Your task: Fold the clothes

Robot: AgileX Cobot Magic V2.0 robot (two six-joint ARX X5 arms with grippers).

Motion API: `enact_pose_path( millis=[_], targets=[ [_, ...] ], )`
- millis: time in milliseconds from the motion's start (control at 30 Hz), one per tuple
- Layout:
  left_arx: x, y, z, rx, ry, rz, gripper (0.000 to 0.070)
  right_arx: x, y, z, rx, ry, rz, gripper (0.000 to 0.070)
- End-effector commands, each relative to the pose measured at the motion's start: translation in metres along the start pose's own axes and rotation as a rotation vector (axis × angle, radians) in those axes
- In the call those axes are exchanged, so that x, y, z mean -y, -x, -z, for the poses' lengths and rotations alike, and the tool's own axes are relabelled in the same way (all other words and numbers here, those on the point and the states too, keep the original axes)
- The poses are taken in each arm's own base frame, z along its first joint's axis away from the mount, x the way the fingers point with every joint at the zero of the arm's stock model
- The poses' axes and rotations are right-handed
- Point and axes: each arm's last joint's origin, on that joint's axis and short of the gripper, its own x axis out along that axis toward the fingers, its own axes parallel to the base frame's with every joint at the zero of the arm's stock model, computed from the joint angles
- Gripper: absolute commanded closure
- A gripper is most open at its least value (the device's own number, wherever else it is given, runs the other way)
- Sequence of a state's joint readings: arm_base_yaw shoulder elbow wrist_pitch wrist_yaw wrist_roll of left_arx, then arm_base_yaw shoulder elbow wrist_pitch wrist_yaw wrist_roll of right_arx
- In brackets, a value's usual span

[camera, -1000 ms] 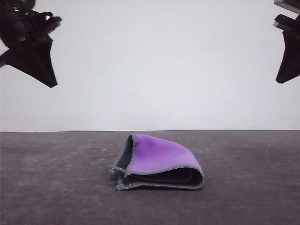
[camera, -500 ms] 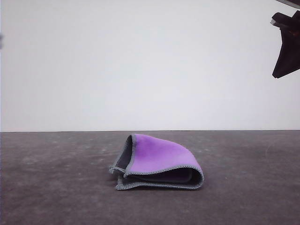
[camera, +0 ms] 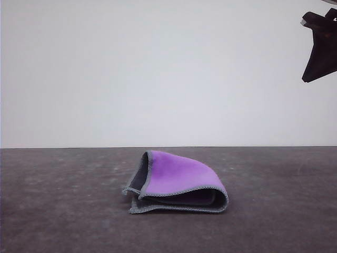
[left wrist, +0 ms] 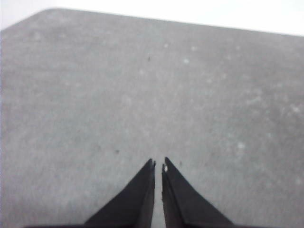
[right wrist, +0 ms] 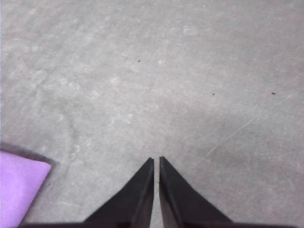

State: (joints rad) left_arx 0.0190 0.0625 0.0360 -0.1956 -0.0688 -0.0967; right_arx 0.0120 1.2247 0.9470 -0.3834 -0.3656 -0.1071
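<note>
The clothes (camera: 179, 183) lie folded on the dark grey table (camera: 63, 211), purple face up, with grey edging and a rounded fold on the right. A purple corner of the clothes (right wrist: 19, 183) shows in the right wrist view. My right gripper (camera: 317, 50) hangs high at the upper right of the front view, well away from the clothes. In its wrist view the right gripper (right wrist: 156, 159) is shut, with nothing held, above bare table. My left gripper (left wrist: 158, 163) is shut too, its tips almost touching over the grey table (left wrist: 95, 95).
A plain white wall (camera: 158, 74) stands behind the table. The table's far edge with a rounded corner (left wrist: 47, 12) shows in the left wrist view.
My left arm has left the front view at the upper left. The right gripper has risen a little and drifted slightly. The clothes have not moved.
</note>
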Motion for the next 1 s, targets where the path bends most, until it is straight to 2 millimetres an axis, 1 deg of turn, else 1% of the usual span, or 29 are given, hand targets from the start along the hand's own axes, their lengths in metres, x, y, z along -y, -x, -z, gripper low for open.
enact_pose_path(
  millis=[0,267,667,967],
  targets=[
    [0.0000,0.0004,0.0047,-0.026,-0.007,-0.005,0.0683,0.0011,-0.0012,-0.0028,0.010,0.002,0.001,0.0684],
    [0.0065,0.0036,0.0025,0.011,-0.013,0.081,0.0683,0.0012,-0.0012,-0.0041,0.023,0.007,0.002,0.0684],
    [0.0066,0.0025,0.0027,0.000,-0.015,0.079,0.0683,0.0016,-0.0010,-0.0083,0.064,0.023,0.007,0.0684],
    [0.0066,0.0025,0.0027,0.000,-0.015,0.079,0.0683,0.0016,-0.0010,-0.0083,0.064,0.026,0.007,0.0684]
  ],
)
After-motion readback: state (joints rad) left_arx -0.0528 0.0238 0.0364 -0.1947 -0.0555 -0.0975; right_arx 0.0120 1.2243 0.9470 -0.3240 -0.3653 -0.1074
